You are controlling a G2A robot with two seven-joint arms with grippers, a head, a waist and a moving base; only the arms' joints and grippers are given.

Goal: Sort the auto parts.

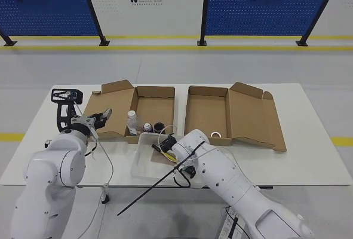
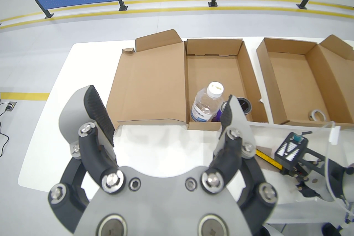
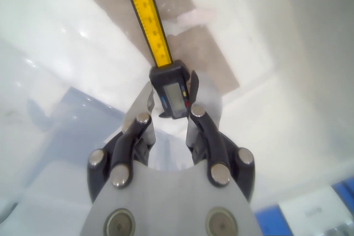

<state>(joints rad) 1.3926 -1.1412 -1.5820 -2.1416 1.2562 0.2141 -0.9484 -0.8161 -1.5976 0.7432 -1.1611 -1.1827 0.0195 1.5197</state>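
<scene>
Right wrist view: right gripper (image 3: 172,87) has its fingers clamped on a yellow caliper (image 3: 155,35) inside the white tray (image 1: 141,158) at the desk's front edge. Left gripper (image 2: 159,93) hangs with fingers apart. A bottle (image 1: 132,121) already sits in the left box (image 1: 155,95), so sorting seems partway done.

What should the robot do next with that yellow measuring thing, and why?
Probably lift the caliper straight up out of the white bin: the right pincer is shut on its black head, while the yellow bar lies low inside the bin.
</scene>
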